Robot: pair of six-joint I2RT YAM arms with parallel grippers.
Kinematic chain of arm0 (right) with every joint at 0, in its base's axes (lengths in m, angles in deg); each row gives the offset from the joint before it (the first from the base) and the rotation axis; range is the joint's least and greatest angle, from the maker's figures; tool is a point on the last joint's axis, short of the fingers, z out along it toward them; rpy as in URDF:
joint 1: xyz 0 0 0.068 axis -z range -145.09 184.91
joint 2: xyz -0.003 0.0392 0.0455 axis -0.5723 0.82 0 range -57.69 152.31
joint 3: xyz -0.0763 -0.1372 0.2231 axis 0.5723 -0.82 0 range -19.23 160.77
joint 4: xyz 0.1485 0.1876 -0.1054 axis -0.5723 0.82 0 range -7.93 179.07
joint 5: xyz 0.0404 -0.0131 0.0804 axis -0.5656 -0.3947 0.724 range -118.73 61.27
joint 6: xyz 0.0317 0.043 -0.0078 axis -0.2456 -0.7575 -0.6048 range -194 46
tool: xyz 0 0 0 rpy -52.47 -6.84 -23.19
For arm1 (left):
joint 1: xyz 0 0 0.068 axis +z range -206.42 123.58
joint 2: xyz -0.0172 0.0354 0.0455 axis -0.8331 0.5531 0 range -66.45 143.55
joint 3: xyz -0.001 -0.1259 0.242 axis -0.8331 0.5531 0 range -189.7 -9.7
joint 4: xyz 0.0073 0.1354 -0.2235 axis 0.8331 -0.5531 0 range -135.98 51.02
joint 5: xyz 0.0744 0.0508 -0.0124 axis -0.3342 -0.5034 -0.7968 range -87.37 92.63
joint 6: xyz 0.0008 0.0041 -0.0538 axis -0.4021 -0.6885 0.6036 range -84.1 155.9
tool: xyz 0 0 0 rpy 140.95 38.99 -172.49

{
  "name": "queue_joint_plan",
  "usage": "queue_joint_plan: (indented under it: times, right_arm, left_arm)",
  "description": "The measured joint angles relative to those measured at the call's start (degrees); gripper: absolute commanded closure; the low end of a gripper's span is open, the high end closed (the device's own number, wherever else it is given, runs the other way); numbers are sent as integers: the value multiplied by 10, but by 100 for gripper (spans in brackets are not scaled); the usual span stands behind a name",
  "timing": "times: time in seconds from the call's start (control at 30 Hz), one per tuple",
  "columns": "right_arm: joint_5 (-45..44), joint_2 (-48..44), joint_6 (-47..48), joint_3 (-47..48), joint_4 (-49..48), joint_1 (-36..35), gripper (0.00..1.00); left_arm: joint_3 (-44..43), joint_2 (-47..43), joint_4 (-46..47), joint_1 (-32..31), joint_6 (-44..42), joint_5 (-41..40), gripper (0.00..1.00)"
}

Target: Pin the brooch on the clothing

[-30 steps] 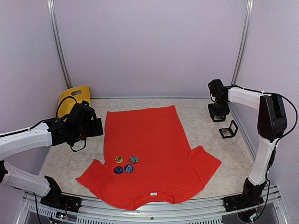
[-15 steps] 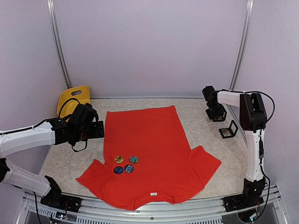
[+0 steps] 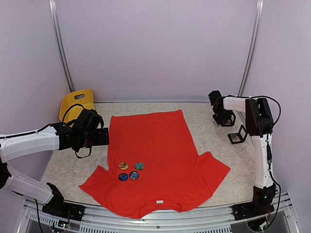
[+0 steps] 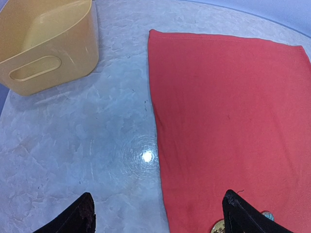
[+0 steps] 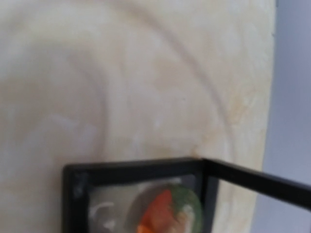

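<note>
The red-orange T-shirt (image 3: 155, 155) lies flat in the top view, neck label toward the near edge. Several round brooches (image 3: 129, 171) sit on its left chest area. My left gripper (image 3: 99, 136) hovers at the shirt's left edge. In the left wrist view it (image 4: 158, 194) is open wide and empty, straddling the edge of the shirt (image 4: 228, 97), with a gold brooch (image 4: 218, 226) by the right finger. My right gripper (image 3: 221, 115) is at the back right. Its wrist view shows no fingers, only a blurred orange-green brooch (image 5: 167, 208) inside a black frame case (image 5: 136, 167).
A yellow bin (image 3: 75, 103) stands at the back left, also in the left wrist view (image 4: 46, 43). The black frame case (image 3: 237, 135) stands near the right wall. The table (image 3: 214, 141) is marbled beige.
The right arm has folded back and its gripper has moved left along the back right. The left gripper has moved slightly down.
</note>
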Motion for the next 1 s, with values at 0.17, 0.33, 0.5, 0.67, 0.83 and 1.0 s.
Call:
queue_joint_plan:
  times: [0.17, 0.33, 0.5, 0.67, 0.83, 1.0]
  right_arm:
    - [-2, 19, 14, 21, -2, 0, 69]
    - [-10, 24, 26, 28, -10, 0, 73]
    - [-28, 28, 40, 28, -23, 1, 73]
    - [-39, 28, 52, 28, -33, 2, 72]
    - [-54, 28, 65, 21, -50, 3, 84]
    - [-64, 28, 73, 7, -61, 4, 100]
  left_arm:
    - [0, 6, -2, 0, 2, 9, 14]
    - [-6, 15, -7, 0, 3, 12, 14]
    - [-6, 15, -11, 0, 3, 13, 14]
    - [-6, 14, -15, 0, 3, 12, 14]
    - [-6, 14, -16, 0, 3, 12, 14]
    - [-6, 14, -16, 0, 3, 13, 14]
